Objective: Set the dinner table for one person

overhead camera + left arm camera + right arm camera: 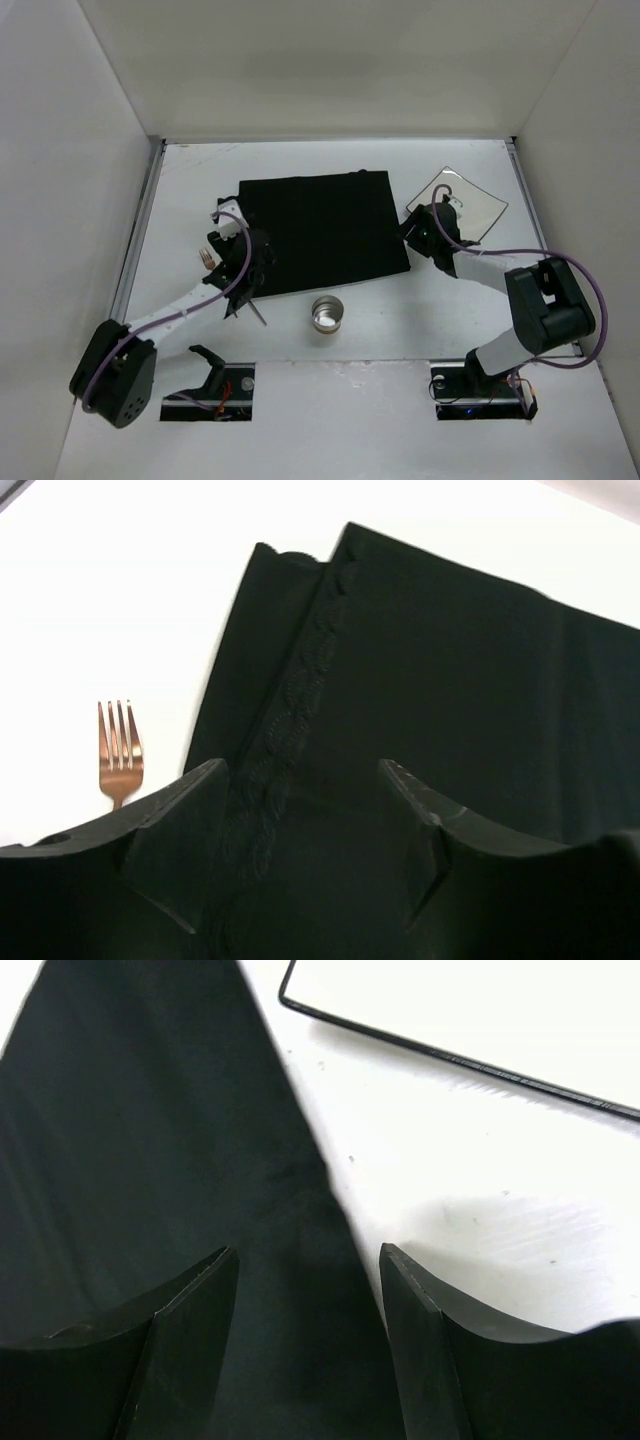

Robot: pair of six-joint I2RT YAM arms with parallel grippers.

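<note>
The dinner table [400,320] is a white surface with walls on three sides. A black cloth mat [320,230] lies at its middle. My left gripper [250,252] is open at the mat's left edge, over a folded, stitched strip of the mat [300,680]; nothing is held between its jaws [300,770]. My right gripper [414,232] is open and empty over the mat's right edge [180,1140]; its jaws [306,1252] straddle that edge. A copper fork [208,260] lies left of the mat and shows in the left wrist view [118,750].
A white square plate [470,205] lies right of the mat, behind my right gripper; its dark rim [450,1057] shows in the right wrist view. A small metal cup [327,314] stands in front of the mat. A thin dark utensil [258,312] lies by my left arm.
</note>
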